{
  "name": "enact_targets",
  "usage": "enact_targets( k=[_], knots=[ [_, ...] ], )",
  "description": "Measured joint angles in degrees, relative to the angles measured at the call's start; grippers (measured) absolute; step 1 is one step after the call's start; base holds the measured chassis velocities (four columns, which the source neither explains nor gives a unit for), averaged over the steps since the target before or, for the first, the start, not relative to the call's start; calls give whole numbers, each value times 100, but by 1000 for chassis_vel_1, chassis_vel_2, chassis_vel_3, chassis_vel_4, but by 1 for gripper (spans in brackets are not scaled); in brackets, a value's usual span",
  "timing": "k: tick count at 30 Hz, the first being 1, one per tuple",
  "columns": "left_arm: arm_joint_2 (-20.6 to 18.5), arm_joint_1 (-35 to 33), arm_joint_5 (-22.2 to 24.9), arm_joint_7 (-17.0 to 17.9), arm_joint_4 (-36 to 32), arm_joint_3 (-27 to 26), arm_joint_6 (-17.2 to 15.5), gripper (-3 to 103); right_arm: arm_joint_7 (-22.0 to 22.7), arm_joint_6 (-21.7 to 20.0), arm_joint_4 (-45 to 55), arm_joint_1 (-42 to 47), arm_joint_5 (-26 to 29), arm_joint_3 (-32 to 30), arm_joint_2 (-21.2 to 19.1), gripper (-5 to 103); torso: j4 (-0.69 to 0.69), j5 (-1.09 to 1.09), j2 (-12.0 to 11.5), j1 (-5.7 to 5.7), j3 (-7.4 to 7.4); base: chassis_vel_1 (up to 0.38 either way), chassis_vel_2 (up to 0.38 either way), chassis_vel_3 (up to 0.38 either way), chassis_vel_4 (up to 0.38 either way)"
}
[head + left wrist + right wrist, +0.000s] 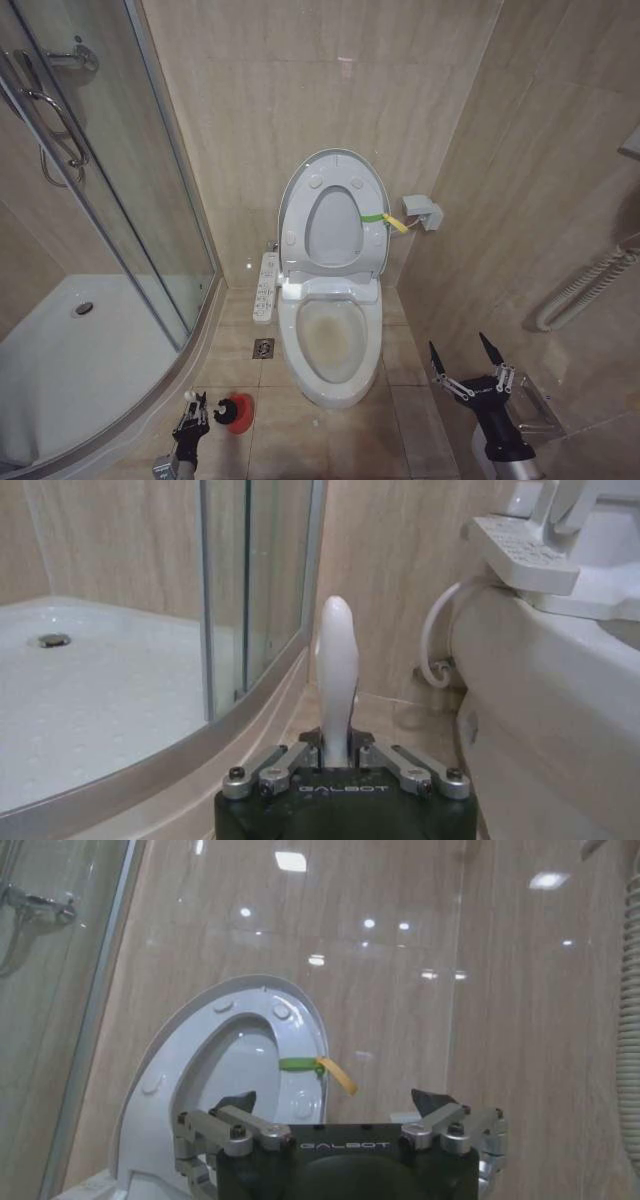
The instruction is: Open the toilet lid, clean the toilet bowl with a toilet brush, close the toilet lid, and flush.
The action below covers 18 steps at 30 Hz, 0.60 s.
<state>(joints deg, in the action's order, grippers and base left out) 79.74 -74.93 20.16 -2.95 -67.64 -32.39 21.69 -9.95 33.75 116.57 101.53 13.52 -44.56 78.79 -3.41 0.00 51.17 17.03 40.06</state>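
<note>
With the toilet lid [333, 215] already up, the left gripper [336, 769] has its jaws clenched on the toilet brush [336, 676] handle, the right gripper [467, 362] waits with jaws released, so next probably comes lifting the brush toward the toilet bowl [331, 345].

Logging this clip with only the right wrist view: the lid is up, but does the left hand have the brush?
Observer: Yes, the left hand is shut on the brush handle, low by the shower glass.
Reviewer: Where is its holder?
Observer: The red holder stands on the floor between that hand and the bowl.
Reviewer: Does the bowl look clean?
Observer: No, yellowish-brown staining shows inside it.
</note>
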Motion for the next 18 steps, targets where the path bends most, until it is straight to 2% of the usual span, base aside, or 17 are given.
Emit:
enact_targets(
  k=[10, 18],
  knots=[
    [8, -17, 80, 6, -369, 73, -211, 18, 0, 0, 0, 0, 0, 0, 0, 100, 0, 0, 0, 0, 0, 0, 0, 0, 0],
    [11, 118, 51, -16, -84, 95, -169, 18, 0, 0, 0, 0, 0, 0, 0, 100, 0, 0, 0, 0, 0, 0, 0, 0, 0]
  ],
)
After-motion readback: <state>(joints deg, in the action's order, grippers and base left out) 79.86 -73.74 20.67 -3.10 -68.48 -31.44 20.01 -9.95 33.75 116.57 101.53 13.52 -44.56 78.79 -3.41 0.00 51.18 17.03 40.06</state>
